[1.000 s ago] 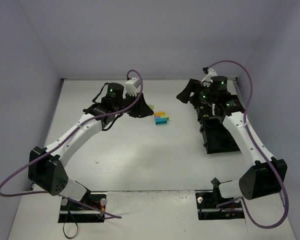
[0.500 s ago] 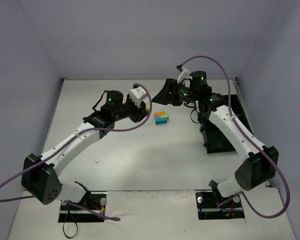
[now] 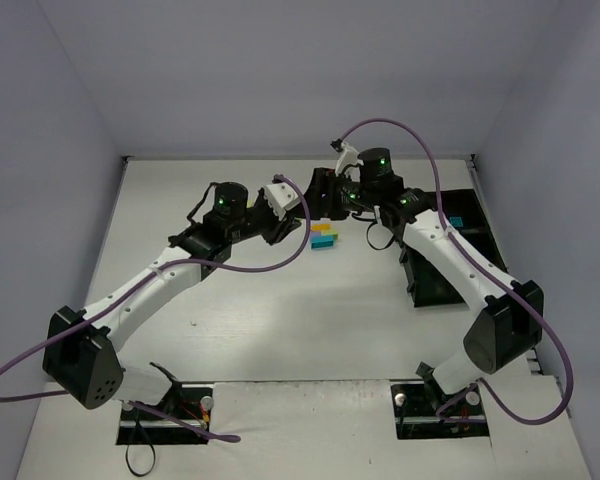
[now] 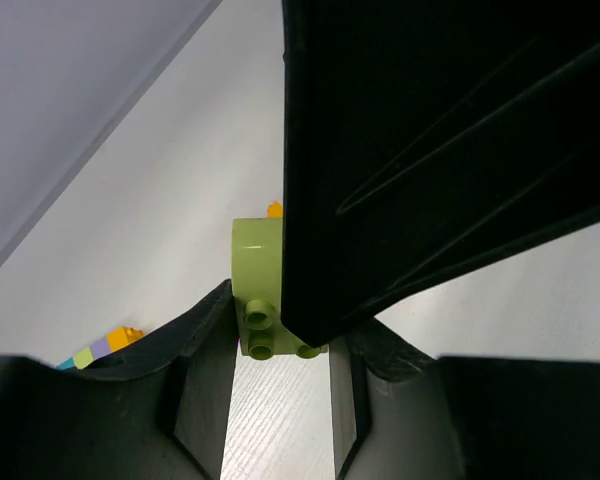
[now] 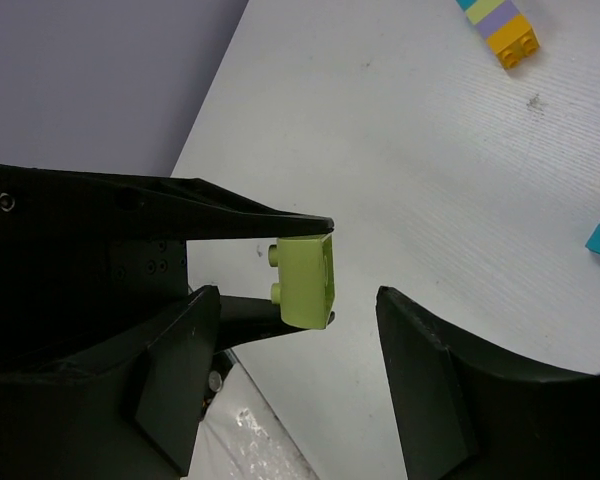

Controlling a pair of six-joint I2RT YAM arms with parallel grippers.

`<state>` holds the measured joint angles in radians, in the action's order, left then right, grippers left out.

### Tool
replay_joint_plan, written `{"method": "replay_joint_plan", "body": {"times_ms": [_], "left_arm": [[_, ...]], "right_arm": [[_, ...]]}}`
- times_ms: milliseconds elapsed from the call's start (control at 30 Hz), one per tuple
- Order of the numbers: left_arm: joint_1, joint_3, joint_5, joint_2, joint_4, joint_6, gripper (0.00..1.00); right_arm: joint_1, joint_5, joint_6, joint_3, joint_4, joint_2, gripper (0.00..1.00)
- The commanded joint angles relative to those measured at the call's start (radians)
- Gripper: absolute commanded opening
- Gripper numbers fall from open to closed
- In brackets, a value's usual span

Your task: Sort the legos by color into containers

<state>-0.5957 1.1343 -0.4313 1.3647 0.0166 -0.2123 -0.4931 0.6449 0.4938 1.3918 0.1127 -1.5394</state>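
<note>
White surface (image 3: 280, 320), lavender walls. Over its far middle the left tool (image 4: 280, 335) pinches a lime green brick (image 5: 305, 280). The right tool (image 5: 298, 310) stands open astride it, not touching. A multicoloured brick cluster (image 3: 324, 237) lies nearby, and the black compartment tray (image 3: 435, 285) sits by the right edge.

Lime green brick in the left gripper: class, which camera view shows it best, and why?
Right wrist view: the lime green brick shows nearly whole, studs and a side, pinched by the left gripper. The left wrist view shows part, a finger covering the rest. In the top view it cannot be made out.
</note>
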Motion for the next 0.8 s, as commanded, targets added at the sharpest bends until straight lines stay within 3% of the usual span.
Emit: {"method": "replay_joint_plan", "body": {"times_ms": [0,300,400,433,500,567,600,667,767], "left_arm": [[-0.007,0.032,-0.047,-0.050,0.091,-0.032,0.03],[-0.007,0.022,-0.070,-0.058,0.092,-0.029,0.03],[-0.007,0.024,-0.080,-0.055,0.091,-0.030,0.03],[-0.007,0.024,-0.077,-0.053,0.089,-0.029,0.04],[-0.007,0.019,-0.064,-0.052,0.088,-0.018,0.11],[-0.007,0.016,-0.050,-0.047,0.092,0.004,0.28],[-0.007,0.012,-0.019,-0.046,0.098,0.033,0.46],[-0.006,0.010,0.018,-0.039,0.100,0.069,0.59],[-0.006,0.007,0.106,-0.041,0.103,0.175,0.65]], "right_arm": [[-0.012,-0.017,-0.029,0.022,-0.064,-0.002,0.60],[-0.033,-0.039,-0.049,0.009,-0.064,-0.030,0.42],[-0.035,-0.048,-0.057,0.000,-0.064,-0.030,0.24],[-0.036,-0.059,-0.060,0.000,-0.064,-0.027,0.13],[-0.036,-0.076,-0.075,-0.004,-0.064,-0.018,0.04],[-0.033,-0.116,-0.093,-0.010,-0.061,-0.008,0.00],[-0.033,-0.131,-0.101,-0.010,-0.056,-0.001,0.00],[-0.024,-0.191,-0.125,-0.011,-0.045,0.005,0.00],[0.008,-0.328,-0.167,-0.019,-0.006,0.022,0.00]]}}
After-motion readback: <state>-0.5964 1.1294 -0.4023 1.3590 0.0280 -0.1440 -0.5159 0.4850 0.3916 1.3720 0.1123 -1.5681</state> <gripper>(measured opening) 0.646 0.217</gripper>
